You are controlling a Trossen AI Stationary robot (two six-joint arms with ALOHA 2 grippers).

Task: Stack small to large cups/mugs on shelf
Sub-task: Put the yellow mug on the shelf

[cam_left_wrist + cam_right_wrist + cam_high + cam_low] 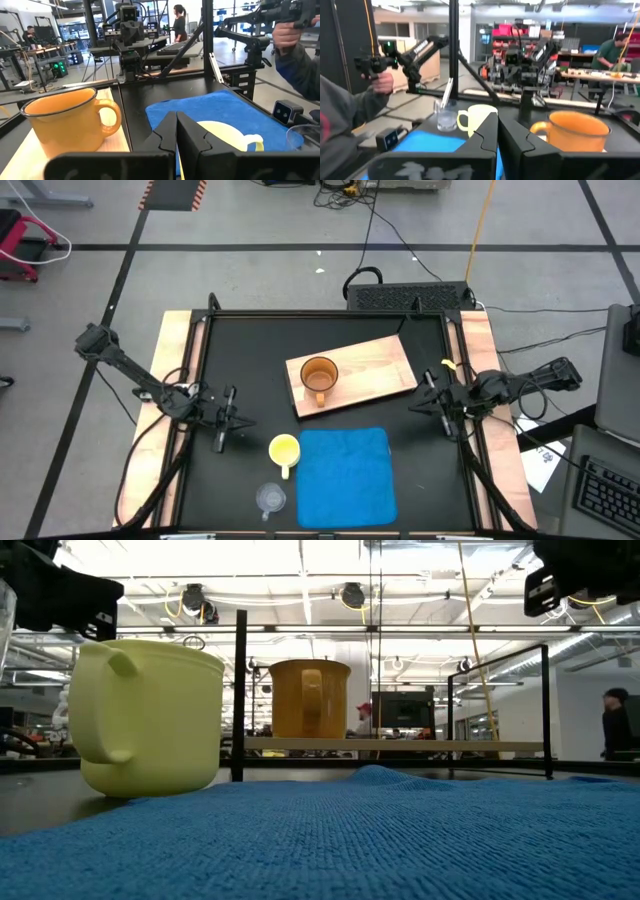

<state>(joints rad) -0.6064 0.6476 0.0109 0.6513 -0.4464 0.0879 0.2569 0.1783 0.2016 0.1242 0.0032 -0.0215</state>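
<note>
The amber-brown mug (319, 375) stands upright on the left part of the light-wood board (375, 365), its handle toward the table's near edge. The yellow mug (284, 450) stands on the black table just left of the blue mat. The small clear cup (270, 498) stands near the table's front edge, in front of the yellow mug. My left gripper (240, 420) is shut and empty, left of the yellow mug. My right gripper (420, 402) is shut and empty, just off the board's right end.
The blue cloth mat (343, 475) lies at the front middle of the table, right of the yellow mug. A black frame rail (330, 313) runs along the table's far edge. A person's hand (287, 30) holds a controller beyond the table's near side.
</note>
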